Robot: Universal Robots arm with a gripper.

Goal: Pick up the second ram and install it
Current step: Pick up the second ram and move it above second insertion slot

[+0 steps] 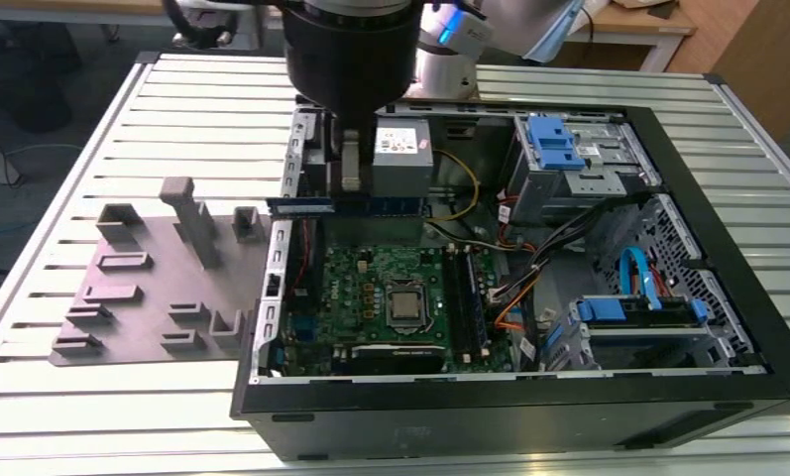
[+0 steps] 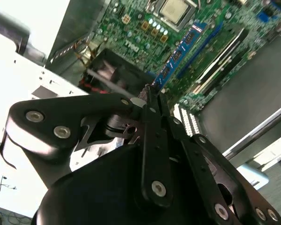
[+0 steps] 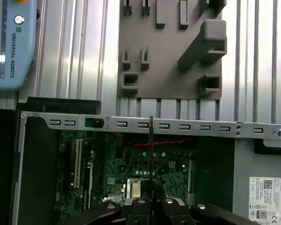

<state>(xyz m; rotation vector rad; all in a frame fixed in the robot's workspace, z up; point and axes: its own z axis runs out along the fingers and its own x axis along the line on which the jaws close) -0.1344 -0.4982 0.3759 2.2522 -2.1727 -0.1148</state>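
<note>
Second ram [image 1: 395,205]: long thin blue memory stick; I see it held level above the open case.
End effector [image 1: 351,190]: clenched on the stick's middle.
Case: black open computer tower [image 1: 501,416] holds green motherboard [image 1: 355,278] and square silver processor [image 1: 405,305].
Counter [image 1: 104,416]: grey moulded fixture plate [image 1: 144,297] beside the tower.

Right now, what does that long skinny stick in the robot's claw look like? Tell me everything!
The second ram is a long, thin, flat stick, bluish with a row of small dark chips. It stands on its long edge and lies level, pinched near its middle by the gripper. It hangs above the open computer case, over the green motherboard, and is not in a slot. Nothing but the gripper touches it.
</note>
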